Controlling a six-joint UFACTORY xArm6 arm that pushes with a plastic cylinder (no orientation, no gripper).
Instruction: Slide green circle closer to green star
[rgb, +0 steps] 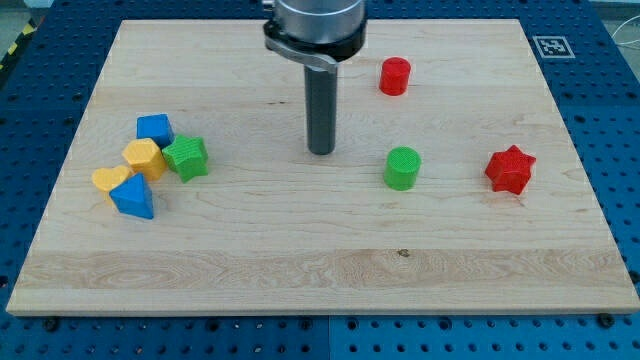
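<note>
The green circle (402, 168) stands right of the board's middle. The green star (186, 158) sits at the view's left, touching a cluster of other blocks. My tip (321, 151) rests on the board between them, a short way to the left of and slightly above the green circle, and well to the right of the green star. It touches neither block.
Beside the green star lie a blue block (155, 129), a yellow block (143, 156), a yellow heart (110, 180) and a blue triangle (133, 198). A red cylinder (394, 76) stands at the top right. A red star (510, 169) sits at the right.
</note>
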